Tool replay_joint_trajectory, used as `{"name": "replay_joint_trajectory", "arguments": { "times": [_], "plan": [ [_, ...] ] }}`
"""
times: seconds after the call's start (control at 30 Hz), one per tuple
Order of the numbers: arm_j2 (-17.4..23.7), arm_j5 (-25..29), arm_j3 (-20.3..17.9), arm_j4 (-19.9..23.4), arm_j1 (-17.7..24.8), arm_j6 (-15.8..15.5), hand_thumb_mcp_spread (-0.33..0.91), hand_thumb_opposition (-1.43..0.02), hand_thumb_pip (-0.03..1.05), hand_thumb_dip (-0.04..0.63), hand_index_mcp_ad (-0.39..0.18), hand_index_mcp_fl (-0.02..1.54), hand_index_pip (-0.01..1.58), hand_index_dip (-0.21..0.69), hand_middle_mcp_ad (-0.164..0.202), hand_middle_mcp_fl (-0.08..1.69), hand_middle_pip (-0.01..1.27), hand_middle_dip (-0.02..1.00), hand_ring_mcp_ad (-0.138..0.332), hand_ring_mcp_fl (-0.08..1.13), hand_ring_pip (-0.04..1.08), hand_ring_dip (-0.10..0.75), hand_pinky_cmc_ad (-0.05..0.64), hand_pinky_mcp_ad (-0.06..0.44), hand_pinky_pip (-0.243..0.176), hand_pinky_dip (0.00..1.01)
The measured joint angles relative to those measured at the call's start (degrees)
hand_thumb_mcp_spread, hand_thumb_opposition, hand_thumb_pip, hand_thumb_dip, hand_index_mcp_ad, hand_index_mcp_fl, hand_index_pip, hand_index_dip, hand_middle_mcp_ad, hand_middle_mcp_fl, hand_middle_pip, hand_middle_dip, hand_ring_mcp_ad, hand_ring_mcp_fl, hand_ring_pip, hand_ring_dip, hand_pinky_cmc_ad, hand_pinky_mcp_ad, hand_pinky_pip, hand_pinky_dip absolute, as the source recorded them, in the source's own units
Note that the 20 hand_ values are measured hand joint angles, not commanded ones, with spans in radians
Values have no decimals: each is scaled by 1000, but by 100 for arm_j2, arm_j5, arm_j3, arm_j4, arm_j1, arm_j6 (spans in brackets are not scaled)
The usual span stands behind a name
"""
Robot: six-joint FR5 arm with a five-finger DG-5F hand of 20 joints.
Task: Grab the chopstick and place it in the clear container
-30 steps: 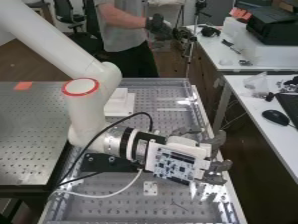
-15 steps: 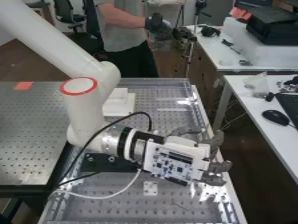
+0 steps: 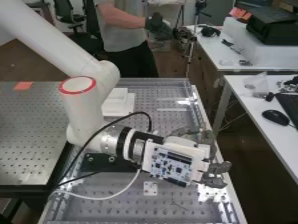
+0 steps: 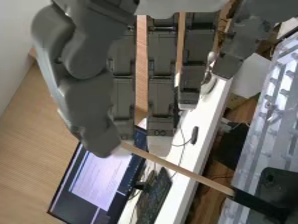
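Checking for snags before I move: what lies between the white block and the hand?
In the high view, a loop of black cable lies between the white block and the hand, with perforated bench top behind.

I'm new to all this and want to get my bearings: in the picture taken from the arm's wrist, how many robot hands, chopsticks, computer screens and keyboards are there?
Robot hands: 1
Chopsticks: 1
Computer screens: 1
Keyboards: 1
Total: 4
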Motion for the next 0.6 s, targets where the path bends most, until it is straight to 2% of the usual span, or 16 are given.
{"name": "replay_joint_trajectory", "arguments": {
  "times": [0.17, 0.23, 0.47, 0.6],
  "plan": [
    [5, 43, -1, 20, 4, -61, 630, -1051, 417, 284, -166, 1182, 421, 370, 68, 1087, 384, 623, 82, 579, 101, 328, 403, 232, 31, 182],
    [8, 69, -4, 33, 9, -71, 644, -1051, 417, 281, -164, 1213, 386, 384, 68, 1178, 412, 639, 84, 595, 101, 332, 407, 232, 31, 182],
    [26, 211, -2, 74, 48, -188, 672, -1058, 417, 281, -166, 1283, 284, 412, 66, 1213, 412, 639, 84, 648, 106, 374, 417, 241, 28, 182],
    [46, 306, 39, 71, 76, -302, 679, -1056, 415, 281, -164, 1330, 215, 412, 66, 1269, 356, 639, 84, 646, 110, 374, 429, 239, 31, 182]
  ]
}}
